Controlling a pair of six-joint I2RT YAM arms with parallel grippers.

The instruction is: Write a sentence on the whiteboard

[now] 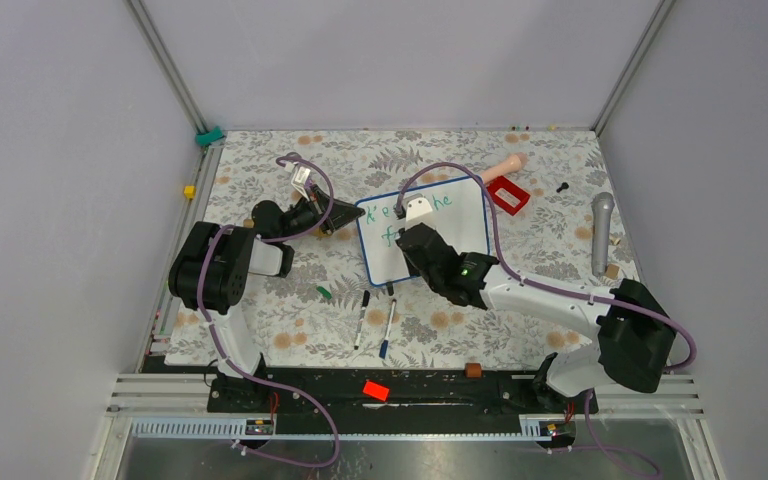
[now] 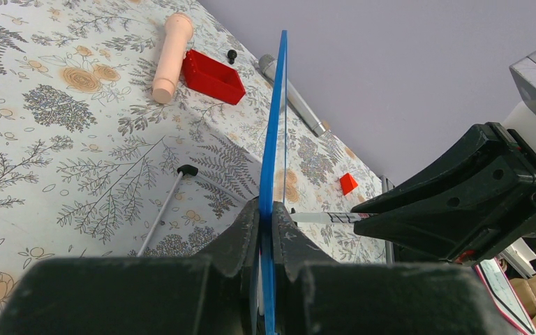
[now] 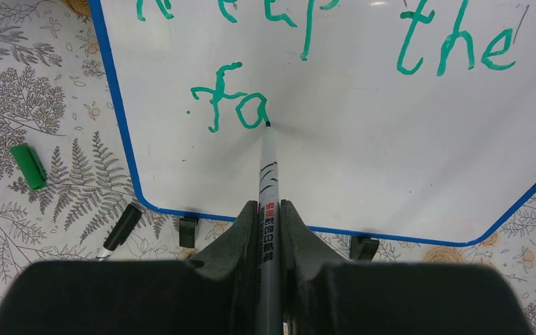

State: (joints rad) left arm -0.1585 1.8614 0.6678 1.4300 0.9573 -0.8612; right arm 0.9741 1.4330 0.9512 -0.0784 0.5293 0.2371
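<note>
**Marker tip on the board, mid-word**

The right pincer is pinching a marker. The marker's tip touches the whiteboard just after the green "fa" of the sentence — "Keep the" stands on the line above. The left pincer is pressed onto the board's blue rim at its left edge. The board sits mid-desk — a green cap lies near its corner.

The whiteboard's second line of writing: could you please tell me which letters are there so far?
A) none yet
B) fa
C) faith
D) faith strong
B: on the whiteboard, the second line of the sentence reads only "fa", and the marker held in the right gripper has its tip at the "a".
</note>
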